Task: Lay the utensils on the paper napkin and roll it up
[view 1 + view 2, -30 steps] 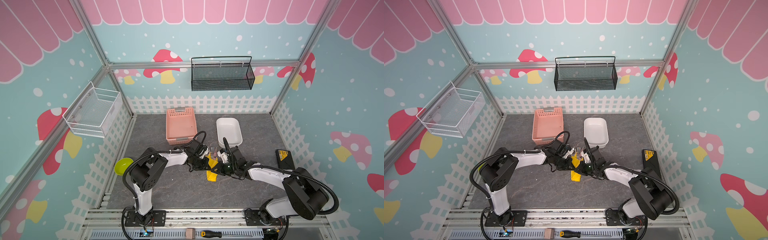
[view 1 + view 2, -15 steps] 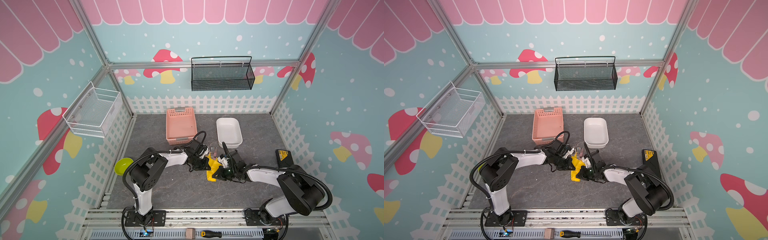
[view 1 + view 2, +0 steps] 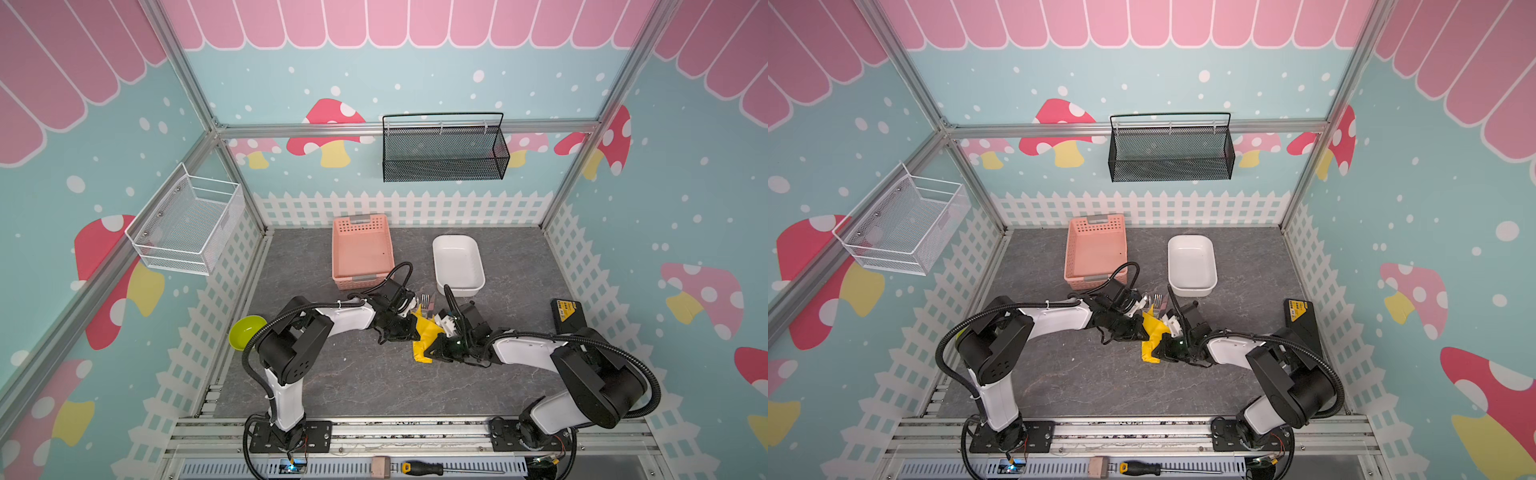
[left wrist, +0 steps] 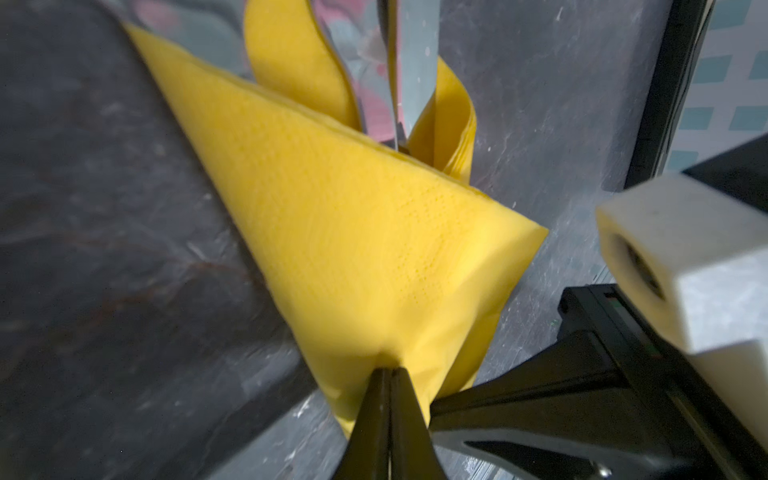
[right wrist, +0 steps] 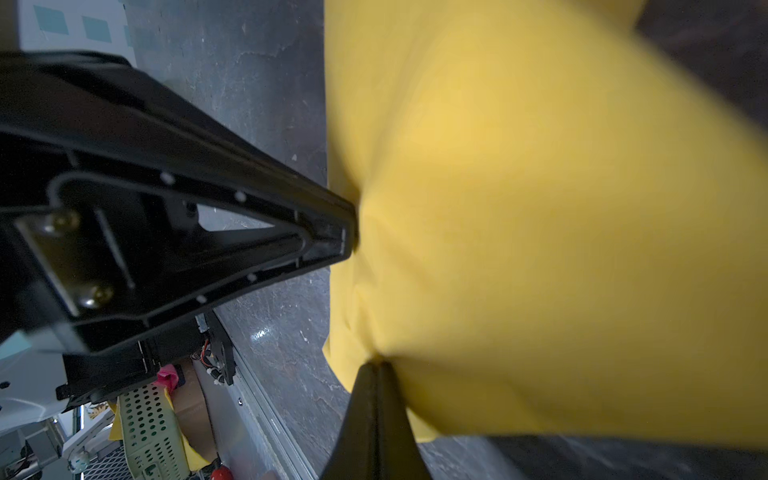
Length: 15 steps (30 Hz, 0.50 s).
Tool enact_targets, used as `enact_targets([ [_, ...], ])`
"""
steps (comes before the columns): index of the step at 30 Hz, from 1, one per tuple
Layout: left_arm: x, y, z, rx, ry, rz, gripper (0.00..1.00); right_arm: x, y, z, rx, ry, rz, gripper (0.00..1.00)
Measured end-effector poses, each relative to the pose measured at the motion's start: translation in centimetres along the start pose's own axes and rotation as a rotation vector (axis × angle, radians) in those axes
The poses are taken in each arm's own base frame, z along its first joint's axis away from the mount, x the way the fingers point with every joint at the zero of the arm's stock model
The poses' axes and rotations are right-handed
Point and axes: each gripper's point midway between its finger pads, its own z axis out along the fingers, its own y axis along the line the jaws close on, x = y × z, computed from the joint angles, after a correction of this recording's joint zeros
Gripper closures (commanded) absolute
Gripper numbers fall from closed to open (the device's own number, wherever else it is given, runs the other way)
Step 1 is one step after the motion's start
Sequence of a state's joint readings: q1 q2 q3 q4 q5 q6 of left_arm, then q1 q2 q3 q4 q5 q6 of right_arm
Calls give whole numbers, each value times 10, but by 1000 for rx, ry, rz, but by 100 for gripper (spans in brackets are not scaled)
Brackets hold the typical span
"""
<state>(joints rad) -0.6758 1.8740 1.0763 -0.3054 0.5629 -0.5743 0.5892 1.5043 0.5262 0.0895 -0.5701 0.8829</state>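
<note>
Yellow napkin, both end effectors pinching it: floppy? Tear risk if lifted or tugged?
Likely floppy: the paper napkin drapes and curls around the utensils rather than holding shape. Probably tears easily; left end effector and right end effector each pinch thin paper into puckers. Likely too light to hold the utensils steady.

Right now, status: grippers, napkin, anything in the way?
Left gripper and right gripper both shut, pinching the paper napkin. Napkin folded over the utensils, heads sticking out. White dish close beyond, not touching.
</note>
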Motion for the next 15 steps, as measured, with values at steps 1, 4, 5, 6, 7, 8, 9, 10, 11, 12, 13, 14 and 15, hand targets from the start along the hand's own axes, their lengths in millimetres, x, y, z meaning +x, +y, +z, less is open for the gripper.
enact_targets([
  [1,0,0,-3,-14,-6,1,91,0,0,0,-1,-1,-1,100],
  [4,-2,-1,-13,-38,-29,4,90,0,0,0,-2,-3,-4,100],
  [5,-3,-3,-17,-41,-36,6,90,1,0,0,-3,-3,-5,100],
  [6,-4,-5,-19,-41,-40,9,89,1,0,0,-3,-4,-6,100],
  [7,-5,-8,-22,-39,-46,13,89,1,1,0,-4,-3,-9,100],
  [8,-6,-11,-24,-35,-50,17,89,2,2,1,-4,-1,-12,100],
  [9,-7,-13,-25,-32,-53,21,89,3,2,1,-5,2,-16,100],
  [10,-8,-17,-25,-28,-56,26,89,5,4,2,-6,8,-19,100],
  [11,-9,-20,-25,-23,-56,32,89,7,5,3,-8,13,-24,100],
  [12,-9,-23,-25,-19,-54,38,89,8,5,4,-8,17,-27,100],
  [13,-8,-26,-24,-12,-50,45,90,10,6,4,-10,22,-30,100],
  [14,-7,-30,-22,-5,-43,53,90,12,7,5,-10,26,-34,100],
  [15,-6,-34,-20,1,-36,59,91,13,8,6,-10,29,-36,100],
])
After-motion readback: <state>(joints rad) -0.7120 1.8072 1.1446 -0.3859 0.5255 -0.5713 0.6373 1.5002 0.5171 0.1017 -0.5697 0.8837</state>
